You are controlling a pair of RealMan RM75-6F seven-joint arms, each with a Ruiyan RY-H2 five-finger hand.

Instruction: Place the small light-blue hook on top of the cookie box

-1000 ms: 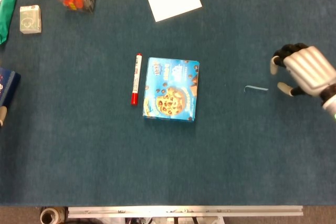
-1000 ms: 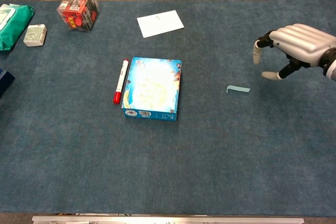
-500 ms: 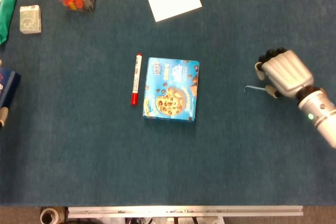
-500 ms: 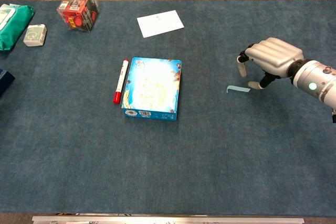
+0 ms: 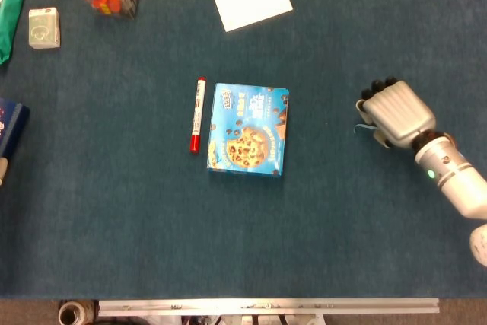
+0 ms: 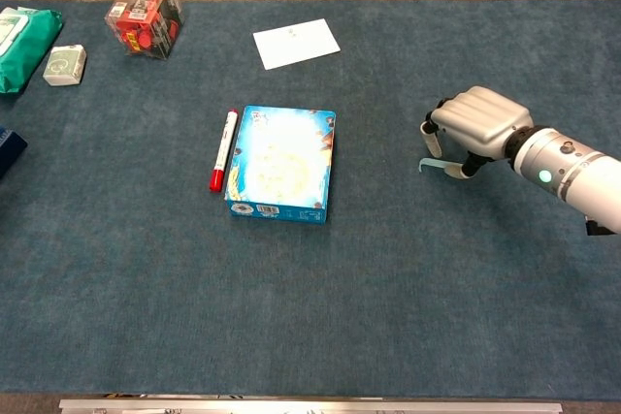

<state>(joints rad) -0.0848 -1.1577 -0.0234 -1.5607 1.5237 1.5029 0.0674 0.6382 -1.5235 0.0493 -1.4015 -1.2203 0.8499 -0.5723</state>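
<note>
Blue tabletop (image 5: 327, 211): robot hand (image 6: 473, 123) over hook (image 6: 433, 165)

The right robot hand (image 5: 393, 112) (image 6: 474, 120) reaches in from the right edge on a silver forearm, palm down, knuckles facing up. Its fingers (image 6: 428, 130) are curled downward with the tips close to the surface, and whether they grip anything cannot be told. Of the left robot hand only a fingertip shows, at the left edge of the head view.
</note>
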